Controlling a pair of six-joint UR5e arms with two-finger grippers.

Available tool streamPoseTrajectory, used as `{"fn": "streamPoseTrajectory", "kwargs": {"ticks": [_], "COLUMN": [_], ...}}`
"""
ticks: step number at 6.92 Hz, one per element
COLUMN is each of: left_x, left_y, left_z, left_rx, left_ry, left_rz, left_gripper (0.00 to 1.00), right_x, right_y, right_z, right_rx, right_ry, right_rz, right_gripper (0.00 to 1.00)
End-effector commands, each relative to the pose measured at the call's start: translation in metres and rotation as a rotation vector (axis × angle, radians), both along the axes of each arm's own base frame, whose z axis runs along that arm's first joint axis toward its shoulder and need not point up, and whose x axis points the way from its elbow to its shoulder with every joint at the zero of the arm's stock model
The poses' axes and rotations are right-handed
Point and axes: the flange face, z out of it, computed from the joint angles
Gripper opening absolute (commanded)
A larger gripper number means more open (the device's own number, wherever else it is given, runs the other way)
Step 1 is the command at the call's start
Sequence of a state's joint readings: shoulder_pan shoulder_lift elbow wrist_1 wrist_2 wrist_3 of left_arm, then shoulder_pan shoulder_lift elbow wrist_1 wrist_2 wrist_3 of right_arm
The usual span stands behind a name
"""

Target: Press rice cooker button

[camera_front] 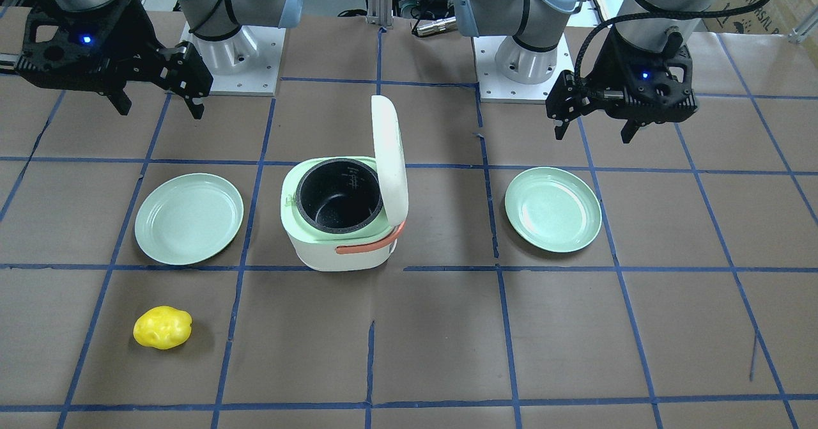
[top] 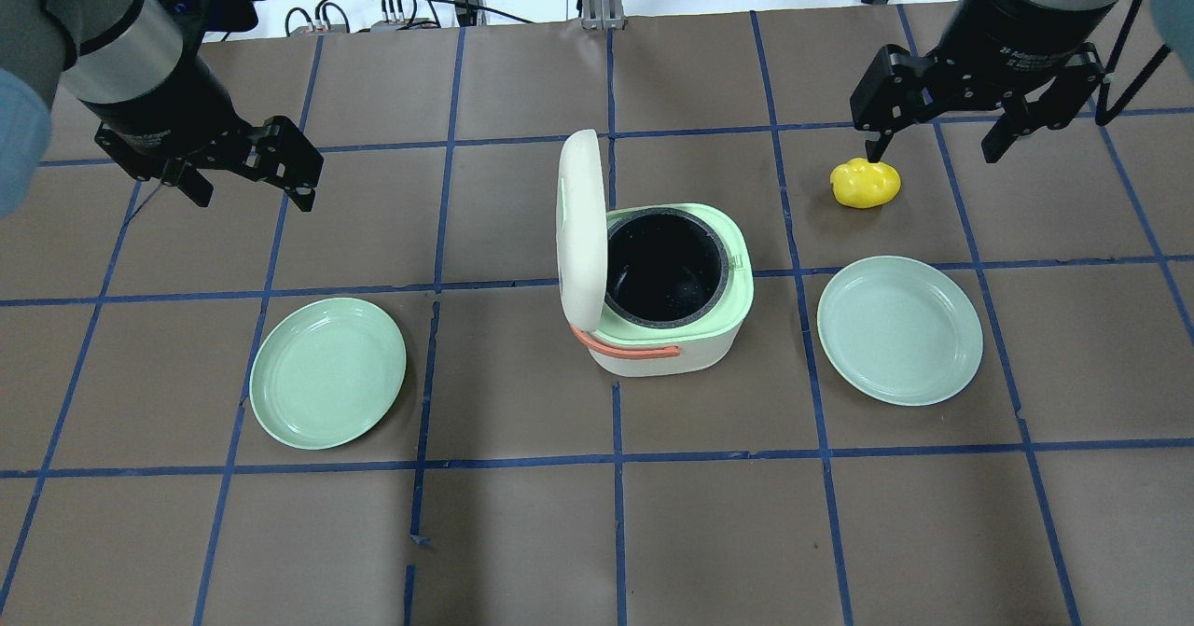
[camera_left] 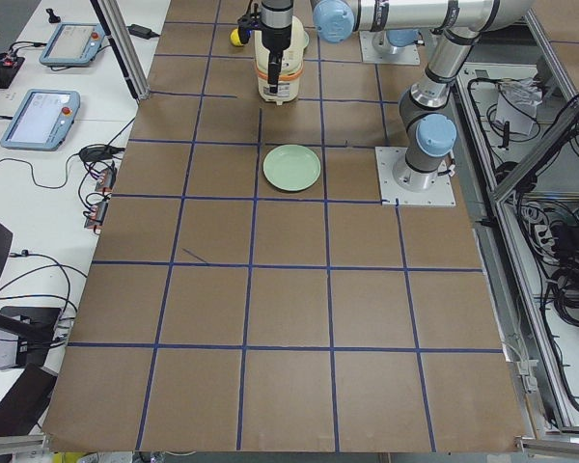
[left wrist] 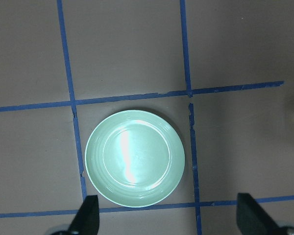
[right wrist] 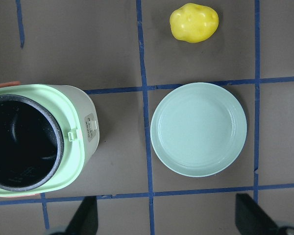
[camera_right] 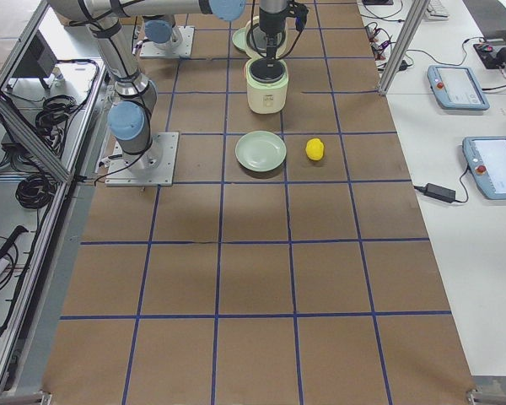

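Pale-green rice cooker is sitting mid-tabletop, its lid standing upright. Left gripper and right gripper are hovering well apart from it, both spread wide and holding nothing. The small tab on its rim is possibly the button.

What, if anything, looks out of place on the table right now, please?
Nothing is spilled or damaged. The rice cooker lid stands open beside an empty inner pot, and the yellow potato-shaped toy lies on the bare table beside, not on, the nearby green plate.
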State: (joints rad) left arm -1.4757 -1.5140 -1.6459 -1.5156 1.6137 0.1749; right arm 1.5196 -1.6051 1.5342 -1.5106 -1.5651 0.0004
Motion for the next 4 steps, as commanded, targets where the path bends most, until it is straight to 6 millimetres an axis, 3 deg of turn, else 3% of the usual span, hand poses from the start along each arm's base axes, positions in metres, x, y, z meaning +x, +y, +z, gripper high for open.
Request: {"fn": "streamPoseTrajectory", "kwargs": {"ticks": [1,4], "left_x": [0.0000,0.0000], "left_y": [0.0000,0.0000], "left_z": [0.0000,0.0000], "left_rx": [0.000,0.000], "left_ry": [0.000,0.000], "left_rz": [0.000,0.000], "left_gripper": [1.00,1.00], "right_x": [-0.0008,0.0031], "right_y": [-0.0186,-0.0188], "right_z": [0.0062,0.0032], "right_rx": [-0.002,0.011], "right_ry": [0.001,0.001], "right_rz": [0.001,0.009], "right_gripper": [1.00,1.00]}}
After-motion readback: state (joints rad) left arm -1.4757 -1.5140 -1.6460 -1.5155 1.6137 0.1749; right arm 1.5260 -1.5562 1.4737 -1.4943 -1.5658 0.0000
